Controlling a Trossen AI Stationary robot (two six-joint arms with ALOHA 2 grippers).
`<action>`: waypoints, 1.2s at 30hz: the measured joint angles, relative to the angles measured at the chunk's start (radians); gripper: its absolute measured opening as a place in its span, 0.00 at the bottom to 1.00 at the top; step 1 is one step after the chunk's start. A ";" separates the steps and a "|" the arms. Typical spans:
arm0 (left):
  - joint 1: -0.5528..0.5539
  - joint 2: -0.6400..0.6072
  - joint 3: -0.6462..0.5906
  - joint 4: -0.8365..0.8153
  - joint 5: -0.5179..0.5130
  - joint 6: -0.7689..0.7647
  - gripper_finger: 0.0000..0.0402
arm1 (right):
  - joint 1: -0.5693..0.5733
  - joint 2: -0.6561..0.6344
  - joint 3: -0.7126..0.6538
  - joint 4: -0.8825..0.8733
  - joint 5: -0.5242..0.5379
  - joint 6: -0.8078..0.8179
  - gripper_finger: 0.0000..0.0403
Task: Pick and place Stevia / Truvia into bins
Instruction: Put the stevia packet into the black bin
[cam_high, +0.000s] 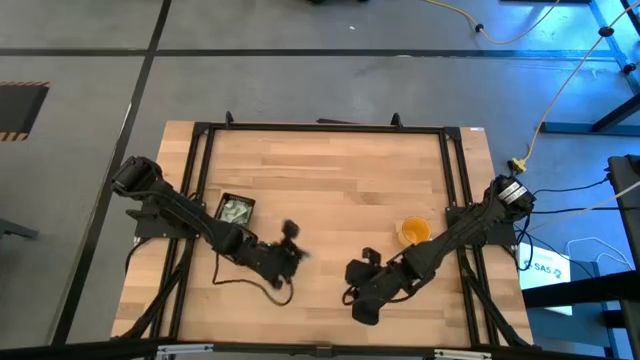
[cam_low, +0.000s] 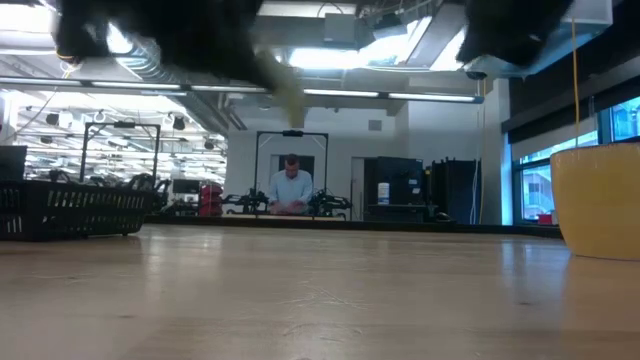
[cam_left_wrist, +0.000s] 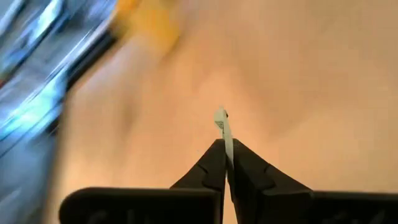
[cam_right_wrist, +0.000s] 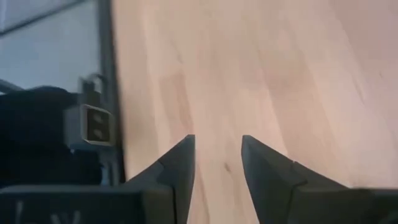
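My left gripper (cam_high: 291, 239) hovers over the table's near middle, right of the black tray (cam_high: 251, 203), and is shut on one pale Stevia sachet (cam_left_wrist: 222, 121), seen edge-on in the left wrist view. The tray rests flat on the table's left half, with pale green sachets (cam_high: 236, 211) lying in it. In the low view the tray (cam_low: 75, 212) stands at the far left. My right gripper (cam_right_wrist: 217, 142) is open over bare wood near the table's near edge (cam_high: 357, 272), holding nothing. My left gripper (cam_left_wrist: 224, 149) pinches the sachet between its two fingers by one end (cam_left_wrist: 226, 144). The other end (cam_left_wrist: 220, 114) sticks out past the fingertips. The sachet is lifted clear of the table.
A yellow cup (cam_high: 414, 231) stands on the table's right half, beside my right arm, and shows large in the low view (cam_low: 600, 200). Bare wood lies between the two grippers. A black frame (cam_high: 320, 128) runs around the table. A person (cam_low: 291, 190) stands far behind the table.
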 joint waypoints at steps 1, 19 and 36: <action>-0.005 0.000 0.000 -0.074 -0.098 -0.032 0.02 | 0.000 0.000 0.000 -0.028 0.000 0.022 0.33; -0.062 0.000 0.000 -1.259 -0.327 -1.211 0.01 | 0.000 0.000 0.000 -0.089 0.000 0.036 0.33; -0.060 0.000 0.000 -1.330 -0.028 -1.361 0.04 | 0.000 0.000 0.000 -0.088 0.059 0.016 0.33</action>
